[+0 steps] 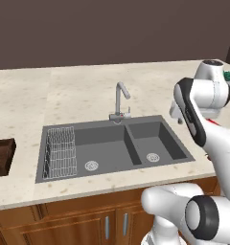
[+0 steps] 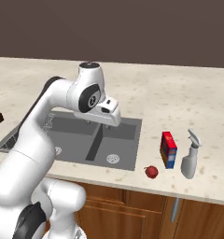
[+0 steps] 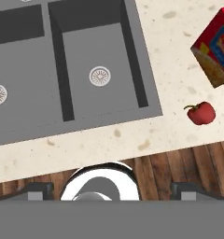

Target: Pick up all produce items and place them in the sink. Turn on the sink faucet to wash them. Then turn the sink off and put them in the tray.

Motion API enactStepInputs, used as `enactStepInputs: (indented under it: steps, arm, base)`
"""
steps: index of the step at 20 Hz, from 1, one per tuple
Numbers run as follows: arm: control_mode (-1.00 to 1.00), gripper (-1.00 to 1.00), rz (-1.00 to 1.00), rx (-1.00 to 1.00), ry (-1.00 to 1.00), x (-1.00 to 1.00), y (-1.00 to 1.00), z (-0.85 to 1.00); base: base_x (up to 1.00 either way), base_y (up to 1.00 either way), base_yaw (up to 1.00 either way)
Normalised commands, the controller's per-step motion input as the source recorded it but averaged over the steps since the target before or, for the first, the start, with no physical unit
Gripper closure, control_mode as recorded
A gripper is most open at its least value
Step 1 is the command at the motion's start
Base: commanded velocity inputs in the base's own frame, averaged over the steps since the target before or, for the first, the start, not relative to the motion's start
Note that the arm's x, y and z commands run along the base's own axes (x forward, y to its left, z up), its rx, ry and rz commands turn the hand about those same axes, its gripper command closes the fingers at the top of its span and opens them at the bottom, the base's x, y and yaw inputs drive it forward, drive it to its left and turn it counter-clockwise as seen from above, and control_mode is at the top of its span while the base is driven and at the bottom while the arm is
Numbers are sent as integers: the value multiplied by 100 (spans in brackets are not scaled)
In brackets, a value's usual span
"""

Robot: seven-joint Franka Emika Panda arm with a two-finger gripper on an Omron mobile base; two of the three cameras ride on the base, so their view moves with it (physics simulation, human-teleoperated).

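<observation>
1. Step in hand: the first pickup. The red fruit (image 3: 200, 113) lies on the surface (image 3: 170, 60), at 3 o'clock of the sink (image 3: 146, 56) (near the box (image 3: 217, 46)).
2. The claw (image 3: 112, 186) is wide open and empty; next it must swing toward the fruit and descend.

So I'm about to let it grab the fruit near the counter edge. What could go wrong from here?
The red fruit sits close to the counter's front edge; a glancing touch from the open gripper could roll it off. The box and spray bottle stand just beside it and could be knocked on approach.
</observation>
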Motion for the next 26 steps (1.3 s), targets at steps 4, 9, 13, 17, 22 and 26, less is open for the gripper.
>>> enactStepInputs:
  steps: [4, 9, 13, 17, 22, 26]
  arm:
    - [-100, -100, -5, -4, 12, 0, -24, -19]
    - [-100, -100, -3, -6, 11, 0, -34, -33]
    - [-100, -100, -2, -6, 7, 0, -40, -32]
    - [-100, -100, 0, -4, 4, -8, -35, -38]
    - [-100, -100, 0, 0, 0, -18, -33, -41]
    - [-100, -100, 0, 0, 0, -15, -29, -32]
  base:
    - [0, 0, 0]
    - [0, 0, 0]
    - [0, 0, 0]
    - [0, 0, 0]
    - [0, 0, 0]
    - [0, 0, 0]
